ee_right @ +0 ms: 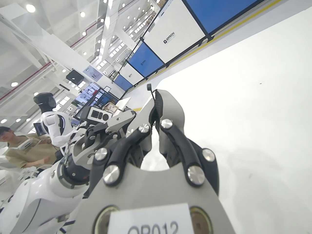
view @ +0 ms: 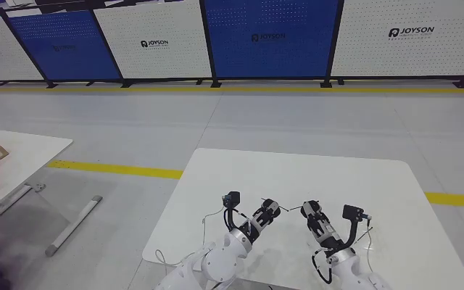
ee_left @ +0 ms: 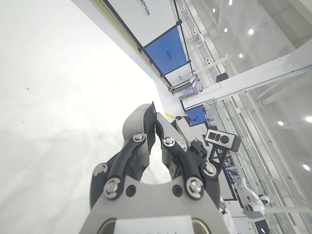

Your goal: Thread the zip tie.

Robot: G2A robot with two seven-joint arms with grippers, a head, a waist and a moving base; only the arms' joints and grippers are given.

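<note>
**Top view**
- Table (view: 217, 181): white, flat and matte, with rounded corners. It stands on a grey floor.
- Left gripper (view: 274, 209) and right gripper (view: 306, 209): both at the near part of the table, with their tips turned toward each other and a small gap between them.
- Zip tie (view: 292, 209): a thin dark length of strap reaches into the gap from each gripper's tip, over the table.
- Blue panels (view: 270, 36) and white panels (view: 152, 40): perforated boards in black frames, set in alternation along the far side. Each carries a small logo and one printed word.
- Yellow line (view: 116, 169): a painted stripe on the floor, left of the table.

**Left wrist view**
- Left gripper (ee_left: 154, 113): its fingers (ee_left: 135, 122) are smooth grey shells with black ribbed pads, black links and bright round screws. It is closed with the pads pressed together, and a dark sliver of the zip tie (ee_left: 153, 102) is pinched at the very tip.
- Label (ee_left: 153, 225): a white rectangle on the gripper's base, with its print cut off.
- Table (ee_left: 48, 74): a white surface with a few dark specks.

**Right wrist view**
- Right gripper (ee_right: 155, 96): the same build as the left gripper. It is closed on the zip tie.
- Zip tie (ee_right: 149, 87): the small black square head stands just past the fingertips, and the strap runs back between the pads.
- Label (ee_right: 151, 218): a white rectangle on the gripper's base with dark characters, partly cut off.
</note>
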